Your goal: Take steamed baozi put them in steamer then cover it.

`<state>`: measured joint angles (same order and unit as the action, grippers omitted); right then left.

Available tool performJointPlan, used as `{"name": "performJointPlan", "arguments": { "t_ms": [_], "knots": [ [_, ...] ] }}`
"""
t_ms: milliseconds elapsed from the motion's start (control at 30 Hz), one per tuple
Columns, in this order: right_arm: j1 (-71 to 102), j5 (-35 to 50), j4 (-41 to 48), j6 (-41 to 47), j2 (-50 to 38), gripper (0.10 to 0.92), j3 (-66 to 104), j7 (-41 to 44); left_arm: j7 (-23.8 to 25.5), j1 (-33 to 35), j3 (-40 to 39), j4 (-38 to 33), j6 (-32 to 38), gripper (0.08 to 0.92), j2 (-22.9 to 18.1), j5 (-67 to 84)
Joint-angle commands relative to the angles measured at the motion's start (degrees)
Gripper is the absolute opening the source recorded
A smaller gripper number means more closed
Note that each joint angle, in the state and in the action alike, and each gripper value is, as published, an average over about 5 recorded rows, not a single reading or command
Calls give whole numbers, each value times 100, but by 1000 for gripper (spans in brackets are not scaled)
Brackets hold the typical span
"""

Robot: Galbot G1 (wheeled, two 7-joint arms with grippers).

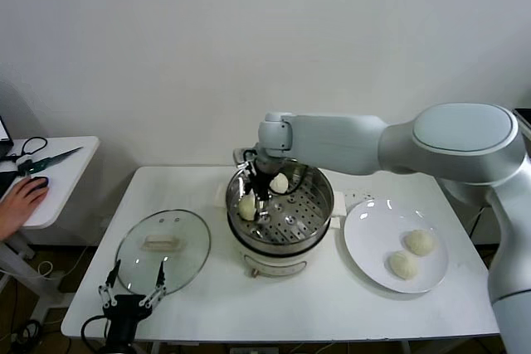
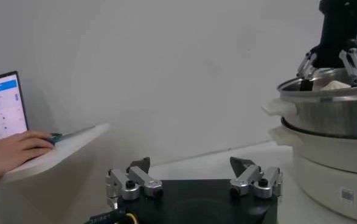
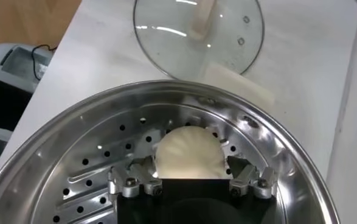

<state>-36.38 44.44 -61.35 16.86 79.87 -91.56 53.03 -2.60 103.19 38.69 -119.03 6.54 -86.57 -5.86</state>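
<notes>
White wall behind, white table (image 1: 216, 288) in front, and the action sits right in the middle of it: the steamer (image 1: 319, 211), a shiny steel pot on its white cooker base, with the right gripper (image 1: 259, 191) reaching down inside at its left rim. Count the buns and the score reads about halfway: one bun (image 1: 280, 182) lies on the perforated floor toward the far side, a second bun (image 1: 247, 206) is right at the gripper by the left wall, and two more buns (image 1: 412, 253) wait on the white plate (image 1: 362, 242) to the right of the steamer. From the right wrist camera that second bun (image 3: 187, 153) fills the space between the jaws, which stand wide apart on either side of it; whether the pads press the dough or sit just clear I cannot tell, though the bun looks to be resting on the basket floor, so I'd judge this a set-down rather than a carry. The glass lid (image 1: 163, 248) lies flat on the table to the left of the steamer, handle up, so covering is not yet done. The left gripper (image 1: 131, 289) waits raised at the near edge beside the lid, jaws spread wide and holding nothing.
</notes>
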Motion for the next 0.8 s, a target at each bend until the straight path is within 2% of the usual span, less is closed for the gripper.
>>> {"name": "performJointPlan", "arguments": {
  "t_ms": [33, 367, 533, 800],
  "knots": [
    [-411, -52, -509, -22, -661, 823, 116, 110, -1, -16, -14, -19, -24, 823, -6, -37],
    [-1205, -454, -1808, -216, -2794, 823, 105, 415, -36, -21, -73, -58, -69, 823, -16, -164],
    [-1148, -1019, -2230, -328, -3861, 823, 130, 537, -87, -12, -61, -62, -98, 823, -30, -155],
    [-530, -2050, -2553, -510, -5007, 823, 125, 587, -110, -34, -32, -155, -168, 823, -42, -216]
  ]
}}
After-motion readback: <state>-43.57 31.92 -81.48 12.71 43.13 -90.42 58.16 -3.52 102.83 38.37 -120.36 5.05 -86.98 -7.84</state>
